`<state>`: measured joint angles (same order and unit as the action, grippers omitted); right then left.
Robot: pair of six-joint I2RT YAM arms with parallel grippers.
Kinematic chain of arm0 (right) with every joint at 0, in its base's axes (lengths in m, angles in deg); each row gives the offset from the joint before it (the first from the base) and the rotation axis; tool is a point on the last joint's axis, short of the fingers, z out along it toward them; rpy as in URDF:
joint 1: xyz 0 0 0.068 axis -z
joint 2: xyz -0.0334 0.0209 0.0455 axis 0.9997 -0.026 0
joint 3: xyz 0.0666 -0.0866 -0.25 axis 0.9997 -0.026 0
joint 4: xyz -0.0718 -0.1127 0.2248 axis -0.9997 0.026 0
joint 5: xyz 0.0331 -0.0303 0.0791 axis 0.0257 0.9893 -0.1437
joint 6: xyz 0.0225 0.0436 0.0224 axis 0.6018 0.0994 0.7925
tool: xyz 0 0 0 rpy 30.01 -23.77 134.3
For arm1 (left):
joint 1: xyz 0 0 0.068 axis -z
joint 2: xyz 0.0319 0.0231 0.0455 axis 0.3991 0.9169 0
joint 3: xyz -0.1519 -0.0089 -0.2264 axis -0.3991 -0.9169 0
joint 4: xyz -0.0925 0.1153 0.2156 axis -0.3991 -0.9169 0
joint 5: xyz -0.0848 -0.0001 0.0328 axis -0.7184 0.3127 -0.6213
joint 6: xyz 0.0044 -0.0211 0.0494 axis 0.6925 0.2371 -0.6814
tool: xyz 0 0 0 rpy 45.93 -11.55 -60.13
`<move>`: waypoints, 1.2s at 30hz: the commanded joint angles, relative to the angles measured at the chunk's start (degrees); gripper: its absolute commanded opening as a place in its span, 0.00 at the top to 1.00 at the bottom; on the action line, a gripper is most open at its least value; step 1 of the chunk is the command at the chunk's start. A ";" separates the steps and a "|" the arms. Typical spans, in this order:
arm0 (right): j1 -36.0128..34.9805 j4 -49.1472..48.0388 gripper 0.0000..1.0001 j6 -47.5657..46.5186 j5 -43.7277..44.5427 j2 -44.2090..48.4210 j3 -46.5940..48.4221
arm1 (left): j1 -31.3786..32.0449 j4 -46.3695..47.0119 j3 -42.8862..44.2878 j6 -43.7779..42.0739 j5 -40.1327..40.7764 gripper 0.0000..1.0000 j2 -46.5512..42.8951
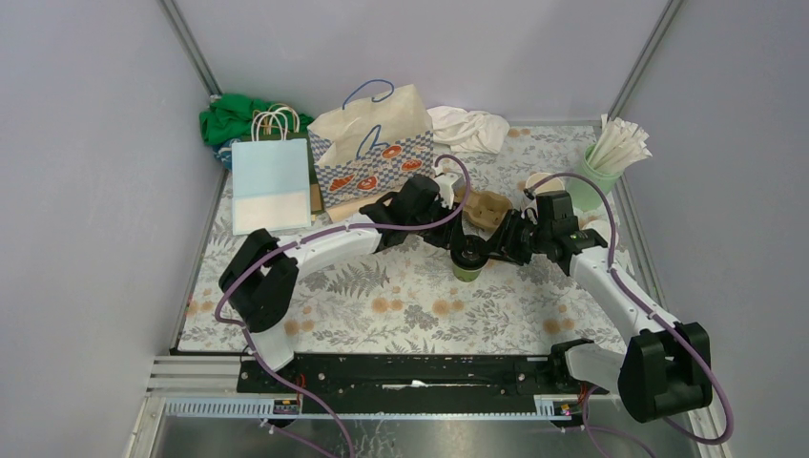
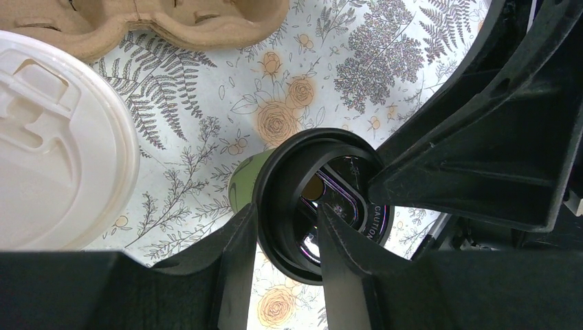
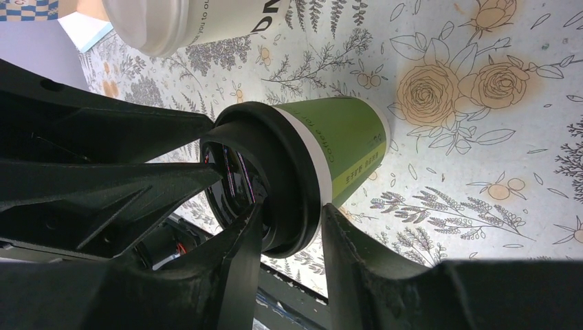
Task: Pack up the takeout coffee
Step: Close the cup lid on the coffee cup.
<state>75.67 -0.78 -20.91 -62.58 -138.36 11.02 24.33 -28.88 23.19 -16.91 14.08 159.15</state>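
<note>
A small green cup stands upright near the middle of a table covered by a floral cloth. It is just on the near side of a brown cardboard carrier. The cup's paper wall is olive green with dark lettering along its side, and a white band shows at its top edge. A glossy black lid sits over its mouth, and the word "CAUTION" can be read on the lid's top.

Both arms reach in to the cup, the left arm from the left and the right arm from the right. The left gripper has its two fingers set narrowly apart with the lid's rim caught between them — one finger outside the rim, one over the lid's top. The right gripper pinches another part of the same rim in the same way.

A cream cup with dark lettering and a round white lid stands close beside the green one.

At the far left stand a pale blue paper bag and a patterned paper bag. At the far right is a mint tumbler of white wrapped straws.
</note>
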 commanded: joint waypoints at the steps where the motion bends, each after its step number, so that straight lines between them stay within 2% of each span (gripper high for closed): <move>1: -0.49 1.67 0.60 0.11 0.42 -0.59 -2.84 | 1.78 2.23 1.01 0.48 -1.60 0.60 0.69; 26: -0.56 0.55 0.58 -0.01 2.41 0.58 -6.74 | 5.56 2.42 -2.91 0.36 7.45 0.60 -4.08; 36: -0.52 1.37 0.62 -0.64 2.48 0.41 -5.28 | 5.54 -1.42 2.19 -2.26 7.24 0.38 -5.32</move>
<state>75.76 -6.25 -19.06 -63.06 -136.13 6.93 29.40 -28.60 21.60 -17.22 22.78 156.59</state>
